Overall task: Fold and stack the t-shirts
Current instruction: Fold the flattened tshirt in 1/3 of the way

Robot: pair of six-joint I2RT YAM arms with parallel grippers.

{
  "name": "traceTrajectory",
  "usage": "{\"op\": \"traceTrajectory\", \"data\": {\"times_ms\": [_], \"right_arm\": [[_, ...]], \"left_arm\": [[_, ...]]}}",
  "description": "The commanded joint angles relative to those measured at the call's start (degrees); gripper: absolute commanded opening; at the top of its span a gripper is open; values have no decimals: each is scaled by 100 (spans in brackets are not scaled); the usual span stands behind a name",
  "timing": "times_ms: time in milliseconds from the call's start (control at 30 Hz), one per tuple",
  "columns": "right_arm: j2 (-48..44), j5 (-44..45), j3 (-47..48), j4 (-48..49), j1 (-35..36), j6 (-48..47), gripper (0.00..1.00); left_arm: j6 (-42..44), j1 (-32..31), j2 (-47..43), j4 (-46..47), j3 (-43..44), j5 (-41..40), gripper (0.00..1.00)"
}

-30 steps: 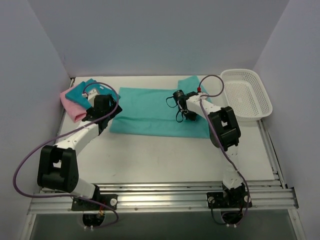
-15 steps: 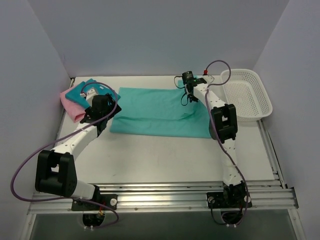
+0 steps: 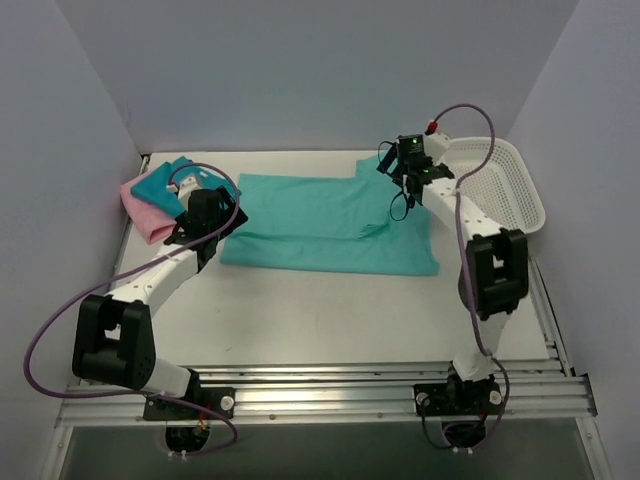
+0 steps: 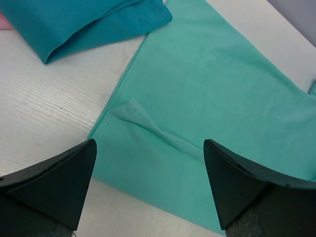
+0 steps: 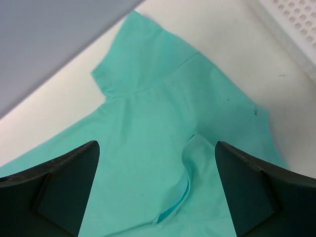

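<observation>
Where counter (image 3: pixel 330 310) reaches 10 o'clock: pink tee (image 3: pixel 143 218) folded, teal-blue tee (image 3: pixel 163 184) folded, partly atop it. Next, left hand (image 4: pixel 149 148) over left edge of sea-green tee (image 3: pixel 320 225), fingers wide apart, empty. Tee spread flat, centre toward 12 o'clock. Above its right sleeve, right hand (image 5: pixel 156 148), fingers wide apart, empty. 2 o'clock: basket (image 3: pixel 522 190).

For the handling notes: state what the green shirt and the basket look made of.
Green shirt: soft matte knit cloth, likely cotton; it lies limp with creases and a folded flap. Basket: probably rigid white plastic; moulded mesh of small holes, faint sheen.
</observation>
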Motion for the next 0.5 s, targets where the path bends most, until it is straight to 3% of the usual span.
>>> {"op": "traceTrajectory", "data": {"times_ms": [0, 133, 200, 300, 333, 400, 467], "right_arm": [[-1208, -83, -586, 350, -53, -184, 100], [-1692, -110, -1096, -99, -44, -79, 100], [-1956, -189, -1560, -187, -18, -26, 92], [-2150, -469, -2010, -135, 9, 114, 41], [-2150, -532, -2211, -134, 26, 228, 17], [-2028, -620, -2301, -152, 148, 264, 3], [-1826, -603, -2345, -152, 263, 325, 0]], "left_arm": [[76, -69, -12, 289, 122, 111, 98], [59, -140, -47, 289, 87, 111, 98], [41, -175, -47, 280, 87, 119, 98], [15, -236, -21, 491, 104, 111, 98], [6, -254, -3, 500, 113, 102, 98], [-20, -289, 32, 491, 131, 102, 99], [-29, -342, 59, 482, 148, 93, 99]]}}
